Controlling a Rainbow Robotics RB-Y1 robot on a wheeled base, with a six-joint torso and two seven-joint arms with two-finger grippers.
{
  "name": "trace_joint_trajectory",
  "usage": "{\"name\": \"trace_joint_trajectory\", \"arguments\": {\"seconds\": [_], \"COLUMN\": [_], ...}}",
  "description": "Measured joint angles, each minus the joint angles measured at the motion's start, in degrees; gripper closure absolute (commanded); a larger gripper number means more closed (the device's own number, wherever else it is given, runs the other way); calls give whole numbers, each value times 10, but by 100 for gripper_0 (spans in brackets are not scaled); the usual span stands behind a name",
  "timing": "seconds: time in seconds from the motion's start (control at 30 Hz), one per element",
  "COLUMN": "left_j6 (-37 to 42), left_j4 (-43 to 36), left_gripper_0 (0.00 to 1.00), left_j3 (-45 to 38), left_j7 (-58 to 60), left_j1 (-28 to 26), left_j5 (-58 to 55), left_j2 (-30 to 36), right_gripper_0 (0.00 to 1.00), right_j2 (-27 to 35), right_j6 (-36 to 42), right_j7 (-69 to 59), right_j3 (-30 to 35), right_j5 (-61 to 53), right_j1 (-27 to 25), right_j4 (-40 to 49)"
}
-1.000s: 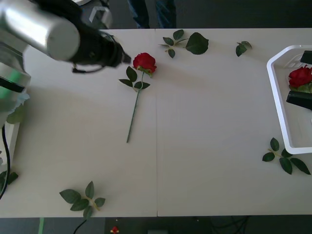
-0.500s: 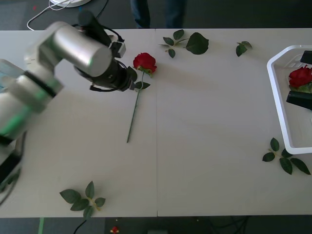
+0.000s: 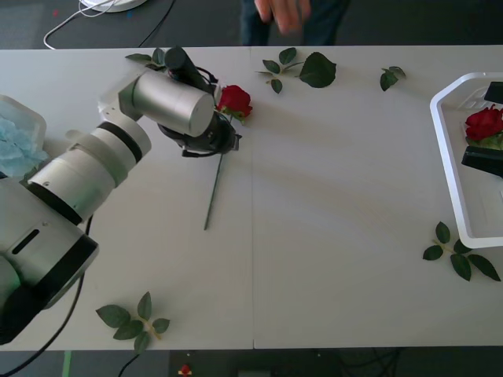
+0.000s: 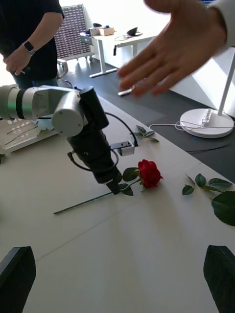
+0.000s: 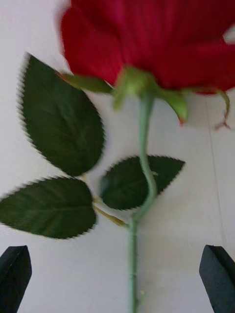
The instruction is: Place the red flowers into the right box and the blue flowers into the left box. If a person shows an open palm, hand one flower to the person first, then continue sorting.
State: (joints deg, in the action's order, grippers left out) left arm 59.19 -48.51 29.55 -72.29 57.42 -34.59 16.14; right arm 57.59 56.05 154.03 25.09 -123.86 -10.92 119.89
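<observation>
No brand, label or writing can be read anywhere in these views.

Compared with half a second ago, the left arm has swung further over the counter [image 3: 330, 236]: its wrist now covers the leaves of the lying red rose [image 3: 234, 100], and the left box [image 3: 23, 110] with pale blue flowers [image 3: 17, 149] has come into sight at 9 o'clock of the front view. A person's open hand [image 3: 284, 11] has also appeared past the far counter edge at 12 o'clock; in the right wrist view that hand [image 4: 171, 49] is held out with its open palm toward the camera.

The left gripper [image 5: 117, 271] hangs right over the rose stem [image 5: 139, 205], its black fingers [image 5: 14, 271] spread wide at either side of the stem, released and holding nothing; I cannot tell whether the tips touch the counter. In the right wrist view the left gripper [image 4: 113, 187] sits at the stem just by the leaves.

The right gripper [image 4: 117, 274] has its fingers [image 4: 17, 276] wide apart too, empty. In the front view its black fingers [image 3: 481, 159] lie at 3 o'clock in the right box [image 3: 444, 157], on either side of a second red rose [image 3: 482, 123] resting in that box.

Loose leaf sprigs [image 3: 302, 69] lie scattered around the counter, at 12, 4 and 7 o'clock
</observation>
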Motion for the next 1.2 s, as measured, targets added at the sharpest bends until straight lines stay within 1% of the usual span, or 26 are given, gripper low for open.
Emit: {"name": "trace_joint_trajectory", "arguments": {"seconds": [0.23, 0.47, 0.6, 0.63, 0.67, 0.7, 0.93, 1.2], "left_j6": [-2, -2, -4, -4, -4, -4, -6, -4], "left_j4": [50, 89, 102, 105, 109, 113, 127, 132], "left_gripper_0": [0, 0, 0, 14, 55, 99, 100, 100], "left_j3": [0, 2, 18, 21, 24, 26, 29, 33], "left_j7": [0, 0, 0, 0, 0, 0, 0, 0], "left_j1": [2, 23, 30, 32, 34, 35, 42, 43], "left_j5": [2, 4, 9, 14, 23, 37, 116, 121], "left_j2": [-36, -47, -50, -52, -56, -59, -68, -68], "right_gripper_0": [0, 0, 0, 0, 0, 0, 0, 0], "right_j2": [0, 0, 0, 0, 0, 0, 0, 0], "right_j6": [0, 0, 0, 0, 0, 0, 0, 0], "right_j7": [0, 0, 0, 0, 0, 0, 0, 0], "right_j3": [0, 0, 0, 0, 0, 0, 0, 0], "right_j5": [0, 0, 0, 0, 0, 0, 0, 0], "right_j1": [0, 0, 0, 0, 0, 0, 0, 0], "right_j4": [0, 0, 0, 0, 0, 0, 0, 0]}}
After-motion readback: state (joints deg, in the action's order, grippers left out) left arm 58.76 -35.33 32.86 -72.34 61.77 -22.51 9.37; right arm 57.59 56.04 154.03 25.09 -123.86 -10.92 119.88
